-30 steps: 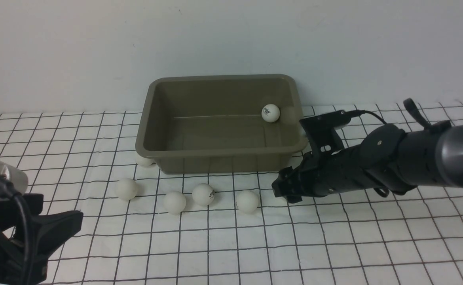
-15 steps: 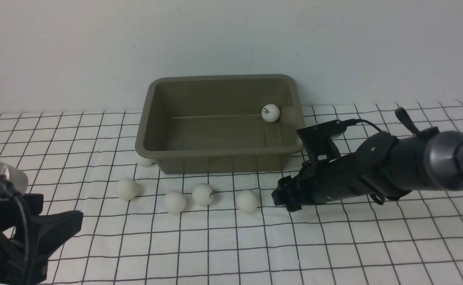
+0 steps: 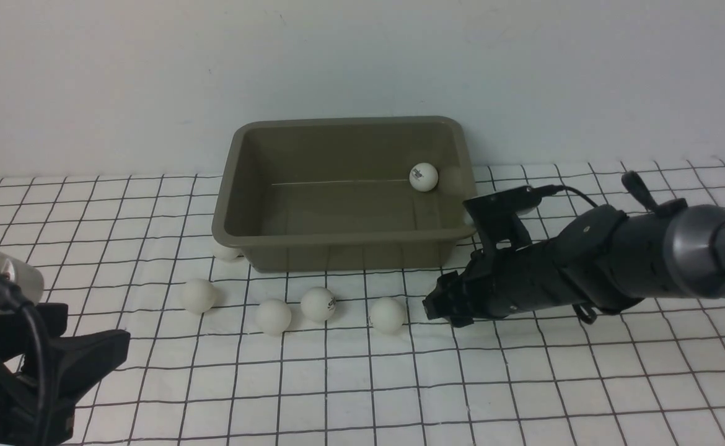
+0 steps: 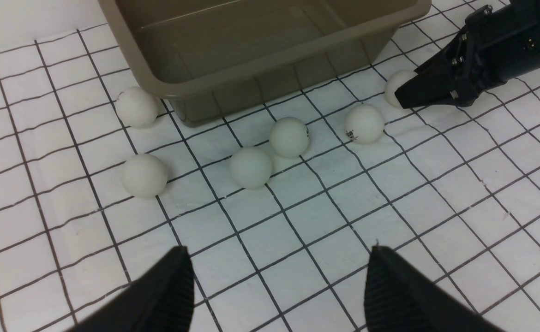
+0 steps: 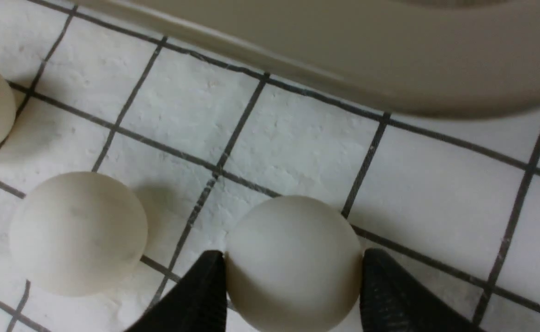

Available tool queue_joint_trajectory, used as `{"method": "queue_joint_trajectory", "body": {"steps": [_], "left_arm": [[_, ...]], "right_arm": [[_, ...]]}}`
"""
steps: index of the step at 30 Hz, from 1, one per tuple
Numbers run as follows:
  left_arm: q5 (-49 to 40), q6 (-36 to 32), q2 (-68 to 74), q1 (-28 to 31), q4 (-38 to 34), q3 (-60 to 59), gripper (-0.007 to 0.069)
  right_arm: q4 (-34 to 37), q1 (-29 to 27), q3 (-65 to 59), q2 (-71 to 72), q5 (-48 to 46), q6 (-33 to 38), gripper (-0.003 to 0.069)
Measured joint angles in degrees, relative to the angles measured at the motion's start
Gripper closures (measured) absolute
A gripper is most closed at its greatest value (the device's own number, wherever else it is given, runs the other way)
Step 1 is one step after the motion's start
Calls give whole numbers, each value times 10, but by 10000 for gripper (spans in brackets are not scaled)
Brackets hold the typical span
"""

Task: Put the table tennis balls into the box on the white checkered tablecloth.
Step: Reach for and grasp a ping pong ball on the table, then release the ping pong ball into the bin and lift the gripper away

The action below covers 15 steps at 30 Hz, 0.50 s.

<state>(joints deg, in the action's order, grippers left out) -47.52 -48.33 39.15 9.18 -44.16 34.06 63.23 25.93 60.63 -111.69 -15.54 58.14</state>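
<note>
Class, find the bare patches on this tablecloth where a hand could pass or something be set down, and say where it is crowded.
Free: the near tablecloth between the balls and the left gripper; left of the box. Crowded: before the box, where five balls lie and the right gripper clasps a sixth ball.

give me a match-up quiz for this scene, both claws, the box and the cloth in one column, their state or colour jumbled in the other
Column one:
1. left claw
2. right claw
3. box
4. tablecloth

Column two:
a. olive-grey, with one logo ball inside
b. white with thin black grid lines
c. open, nothing between its fingers
d. shut on a loose ball that lies on the cloth

Pairs: 1-c, 2-d, 3-a, 4-b
</note>
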Motion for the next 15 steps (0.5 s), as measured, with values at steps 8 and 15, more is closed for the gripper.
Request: {"method": "queue_joint_trajectory", "body": {"steps": [8,15], "left_arm": [[0,0,0,0,0,0,174],[0,0,0,0,0,0,174]], "right_arm": [[-106,-16,0,61,-37,-41,320],[-292,-107,0,130,-188,-171,320]]}}
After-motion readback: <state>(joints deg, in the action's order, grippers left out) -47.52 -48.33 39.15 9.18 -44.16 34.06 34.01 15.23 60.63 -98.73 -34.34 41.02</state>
